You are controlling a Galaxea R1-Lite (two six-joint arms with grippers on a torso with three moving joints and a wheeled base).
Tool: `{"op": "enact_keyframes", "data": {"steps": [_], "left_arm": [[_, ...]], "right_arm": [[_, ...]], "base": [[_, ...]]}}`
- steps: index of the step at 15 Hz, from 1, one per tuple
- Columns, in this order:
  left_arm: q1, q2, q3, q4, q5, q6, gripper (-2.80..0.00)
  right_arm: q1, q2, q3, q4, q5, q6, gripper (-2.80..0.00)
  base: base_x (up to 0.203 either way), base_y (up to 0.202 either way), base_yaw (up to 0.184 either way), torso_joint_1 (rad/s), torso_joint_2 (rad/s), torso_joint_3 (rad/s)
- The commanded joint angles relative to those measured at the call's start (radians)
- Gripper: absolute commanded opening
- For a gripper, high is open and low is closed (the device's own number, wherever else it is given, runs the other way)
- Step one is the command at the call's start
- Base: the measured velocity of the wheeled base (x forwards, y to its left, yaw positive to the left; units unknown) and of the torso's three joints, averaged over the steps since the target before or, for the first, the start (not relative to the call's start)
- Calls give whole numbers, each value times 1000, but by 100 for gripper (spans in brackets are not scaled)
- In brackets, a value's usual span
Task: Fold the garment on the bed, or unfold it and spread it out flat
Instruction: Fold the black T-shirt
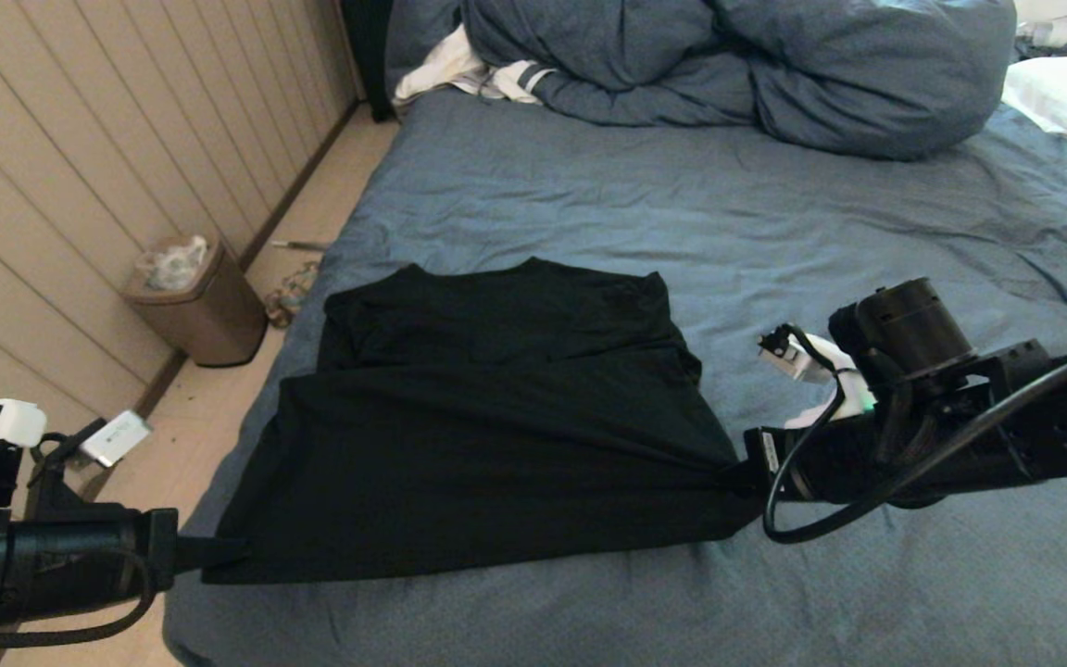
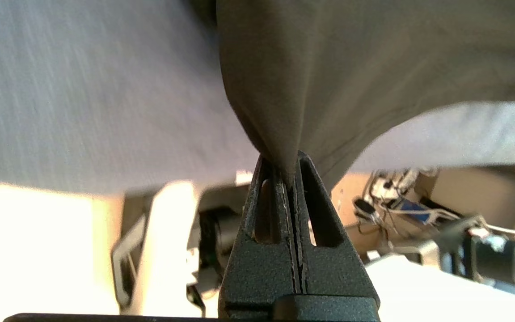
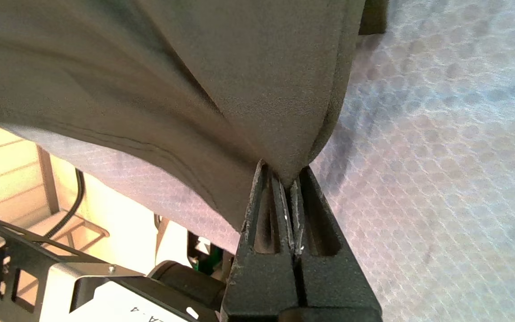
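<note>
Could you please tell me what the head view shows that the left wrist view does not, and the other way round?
Only the head view shows the whole black garment on the bed, the bunched duvet, the waste bin and the right gripper holding the shirt's other near corner. Only the left wrist view shows the left gripper with its jaws pressed together on the cloth. Both show that gripper at the shirt's near left corner.

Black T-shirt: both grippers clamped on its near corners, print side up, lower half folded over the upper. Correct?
Not quite: no print shows. In the head view the garment is plain black on top. The part about the grippers holds: the left gripper and right gripper are each shut on a near corner, but the lower half is not folded over the upper.
</note>
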Motion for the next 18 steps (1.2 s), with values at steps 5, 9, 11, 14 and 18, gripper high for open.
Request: {"op": "enact_keyframes", "data": {"steps": [5,9,11,14,18], "left_arm": [[0,-241,-160,317,21,5,-280],[0,-285,-266,453,28,6,-280],[-1,-323,-284,488,29,6,-280],[-1,-348,-321,536,60,6,-280],[0,-405,-373,616,70,6,-280]], "right_arm": [[3,-97,24,1,3,18,-280],[18,-197,22,30,2,19,-280],[41,-252,24,70,2,19,-280],[46,-297,26,77,2,19,-280],[48,-369,27,125,-4,16,-280]], "base": [[0,0,0,0,0,0],[0,0,0,0,0,0],[0,0,0,0,0,0],[0,0,0,0,0,0],[0,0,0,0,0,0]]}}
